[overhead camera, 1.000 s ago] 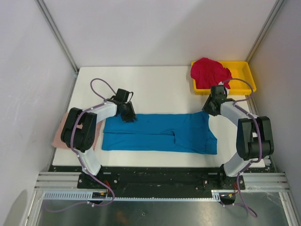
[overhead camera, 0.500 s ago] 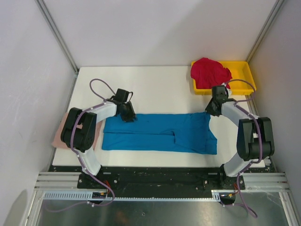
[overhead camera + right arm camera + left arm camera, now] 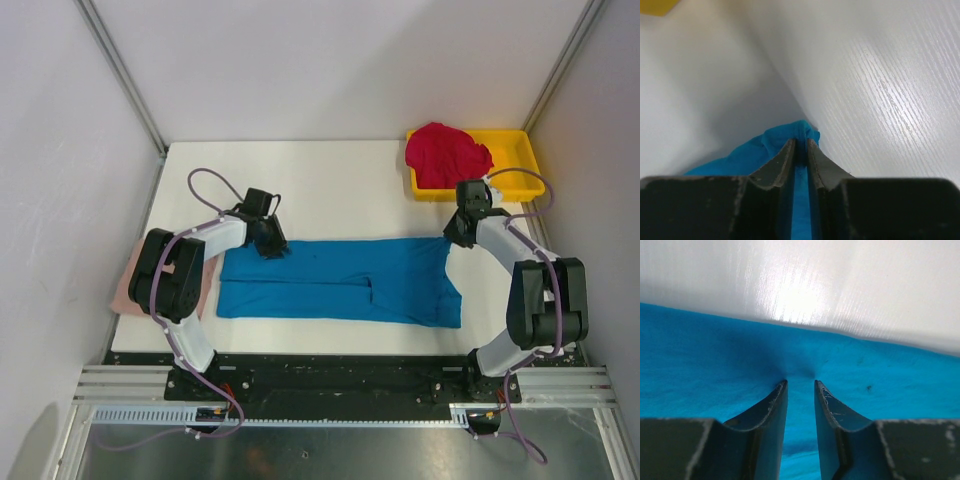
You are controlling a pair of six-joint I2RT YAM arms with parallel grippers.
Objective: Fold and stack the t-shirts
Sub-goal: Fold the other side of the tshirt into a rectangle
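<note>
Left gripper [image 3: 800,382]: slightly parted, empty over bright blue cloth t-shirt [image 3: 340,282], far left.
Right gripper [image 3: 800,141]: I see it nearly closed, clamping the far-right corner.

You've got a plain bright blue t-shirt [image 3: 340,280], a crimson t-shirt [image 3: 447,153], a dusty pink t-shirt [image 3: 126,288], a yellow tray [image 3: 520,150], and a white table [image 3: 340,190].

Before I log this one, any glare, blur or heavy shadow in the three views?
Top view: evenly lit, sharp. Left wrist view: bright glare on the table beyond the blue shirt, and the table looks soft. Right wrist view: grey shadow on the table left of the fingers; the yellow tray corner is out of focus.
</note>
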